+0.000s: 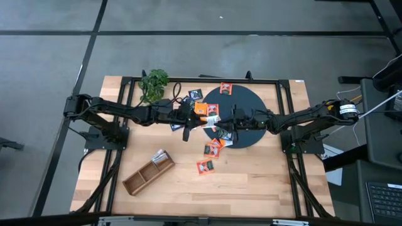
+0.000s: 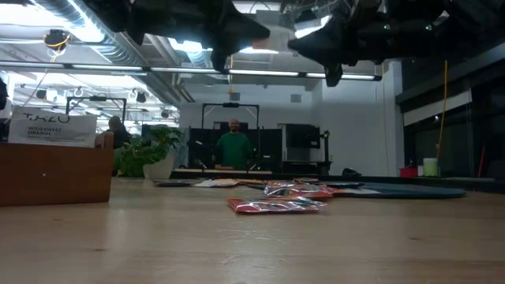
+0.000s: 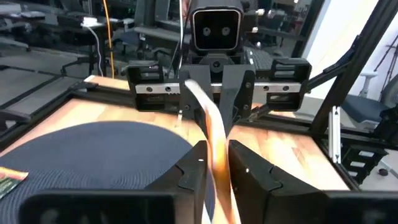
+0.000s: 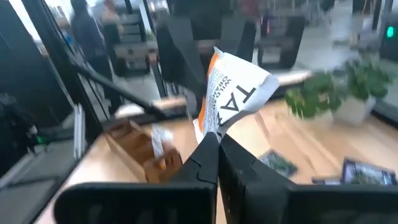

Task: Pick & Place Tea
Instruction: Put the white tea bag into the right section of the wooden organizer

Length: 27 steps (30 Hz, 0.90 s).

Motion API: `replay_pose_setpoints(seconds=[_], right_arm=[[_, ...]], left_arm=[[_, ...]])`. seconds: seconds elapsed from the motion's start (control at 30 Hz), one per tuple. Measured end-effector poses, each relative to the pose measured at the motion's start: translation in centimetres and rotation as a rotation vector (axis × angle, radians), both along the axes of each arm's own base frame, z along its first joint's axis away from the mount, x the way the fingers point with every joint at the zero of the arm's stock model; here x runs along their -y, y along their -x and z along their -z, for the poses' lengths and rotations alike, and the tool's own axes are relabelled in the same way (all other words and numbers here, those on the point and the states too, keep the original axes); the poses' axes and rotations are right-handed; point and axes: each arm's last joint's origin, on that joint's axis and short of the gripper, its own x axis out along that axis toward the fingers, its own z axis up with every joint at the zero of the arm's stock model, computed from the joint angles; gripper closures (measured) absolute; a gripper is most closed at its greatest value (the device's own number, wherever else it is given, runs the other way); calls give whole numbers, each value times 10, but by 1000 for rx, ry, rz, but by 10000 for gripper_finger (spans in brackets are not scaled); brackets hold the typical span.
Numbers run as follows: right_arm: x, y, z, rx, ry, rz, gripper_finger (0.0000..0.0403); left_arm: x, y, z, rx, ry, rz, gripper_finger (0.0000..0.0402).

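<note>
An orange-and-white tea sachet point(image 1: 210, 113) is held in the air between my two grippers, over the left rim of the dark disc point(image 1: 248, 122). My left gripper point(image 1: 200, 115) reaches in from the table's left and is opening around it; in the left wrist view point(image 3: 216, 168) the sachet point(image 3: 211, 124) shows edge-on. My right gripper point(image 1: 221, 120) reaches in from the right and is shut on the same sachet point(image 4: 233, 93). In the low view both grippers hang high above the table, the left one point(image 2: 229, 35) and the right one point(image 2: 331, 43). My left gripper has the sachet's edge point(image 3: 216, 149) between its two opening fingers, coming level from the table's left. The sachet stands out ahead of the fingers toward the other gripper, lifted clear of the disc. My right gripper pinches the sachet by its lower edge point(image 4: 213, 127) between its two fingers, coming level from the table's right. The sachet stands up beyond the fingertips, bent, its printed face in view, clear of the table.
More sachets lie on the disc's far rim point(image 1: 226, 88), left of it point(image 1: 196, 94), and on the wood near the disc point(image 1: 213, 147), point(image 1: 205, 166). A wooden compartment tray point(image 1: 147, 172) lies near left. A green plant point(image 1: 154, 83) stands far left. A person point(image 2: 233, 146) stands beyond the table.
</note>
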Motion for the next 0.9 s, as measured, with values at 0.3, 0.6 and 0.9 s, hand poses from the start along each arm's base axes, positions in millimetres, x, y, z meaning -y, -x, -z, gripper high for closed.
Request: replay_pose_setpoints(seconds=[0.3,0.6,0.9], right_arm=[[-20,-26,-25,-299,149,-10,401],[-21,-49,-41,-383,207,-40,401],[-20,-63,-40,-431,201,-68,402]], left_arm=[[-7,6,3,-83,54,62,285],[-6,8,4,-119,124,192,286],[-6,8,4,-135,125,192,309]])
